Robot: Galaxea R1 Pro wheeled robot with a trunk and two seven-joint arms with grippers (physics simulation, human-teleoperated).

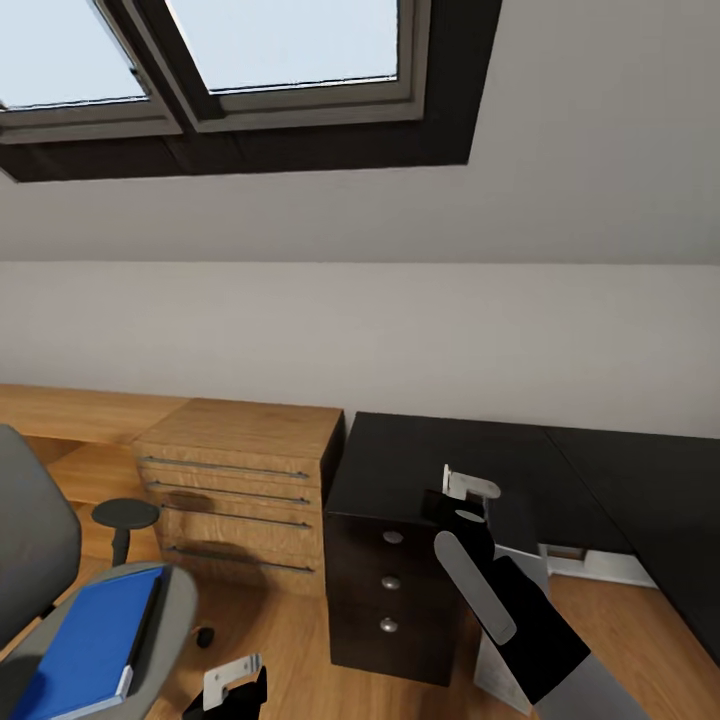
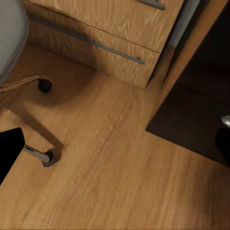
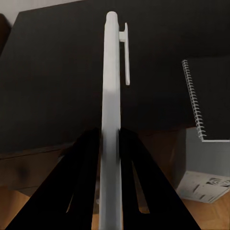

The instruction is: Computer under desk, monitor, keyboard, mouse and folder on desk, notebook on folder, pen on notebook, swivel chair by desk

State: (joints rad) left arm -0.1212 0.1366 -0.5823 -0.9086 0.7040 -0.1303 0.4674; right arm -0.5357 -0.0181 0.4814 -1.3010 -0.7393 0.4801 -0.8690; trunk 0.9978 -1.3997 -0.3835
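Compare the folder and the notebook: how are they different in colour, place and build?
The folder is bright blue; the notebook is dark with a white spiral binding. The folder lies on the swivel chair seat; the notebook lies on the desk, at its edge. The folder shows no spiral. Both are flat, rectangular and lie unheld.

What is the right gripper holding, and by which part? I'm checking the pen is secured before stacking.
The right gripper holds the pen, its fingers clamped on the barrel at the end away from the clip.
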